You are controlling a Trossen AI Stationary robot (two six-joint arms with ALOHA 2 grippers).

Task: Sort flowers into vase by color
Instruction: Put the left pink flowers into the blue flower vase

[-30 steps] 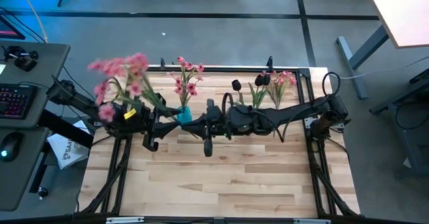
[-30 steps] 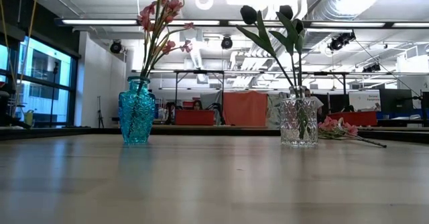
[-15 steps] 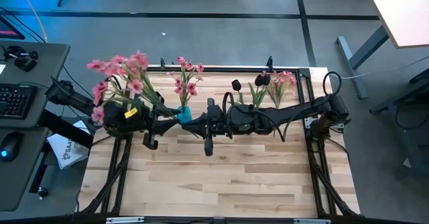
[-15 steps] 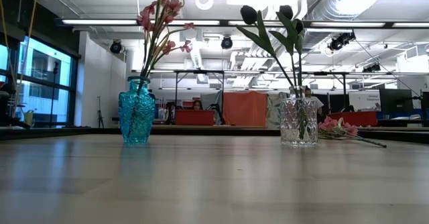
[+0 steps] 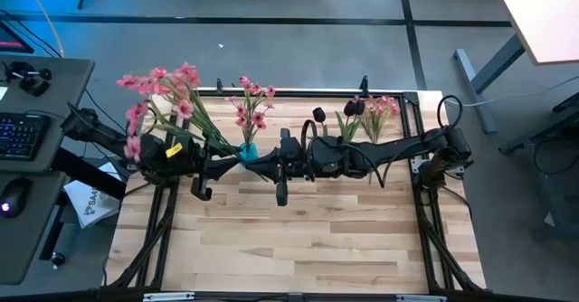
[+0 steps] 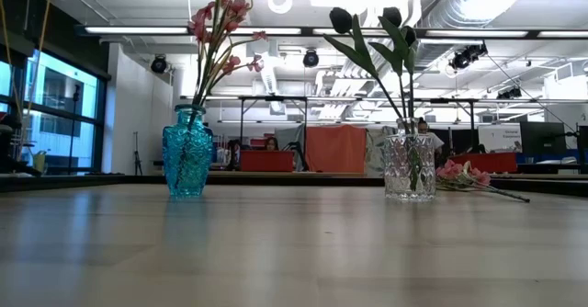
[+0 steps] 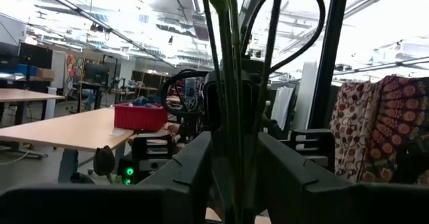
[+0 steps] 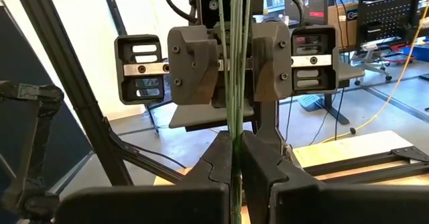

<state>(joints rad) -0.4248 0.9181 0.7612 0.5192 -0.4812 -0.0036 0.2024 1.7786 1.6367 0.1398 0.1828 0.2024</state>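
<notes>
a bunch of pink flowers [image 5: 156,99] hangs over the table's [image 5: 298,239] left edge, its green stems [image 8: 233,83] pinched by the right gripper while the left gripper [image 8: 233,66] closes around them, and the two grippers face each other beside the blue vase [image 5: 248,154] near the back of the table.

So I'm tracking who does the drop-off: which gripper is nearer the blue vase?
Right, narrowly. The left gripper sits just beside the blue vase, closing around the pink spray's stems. The right gripper clamps the same stems right at the vase's other side.
</notes>
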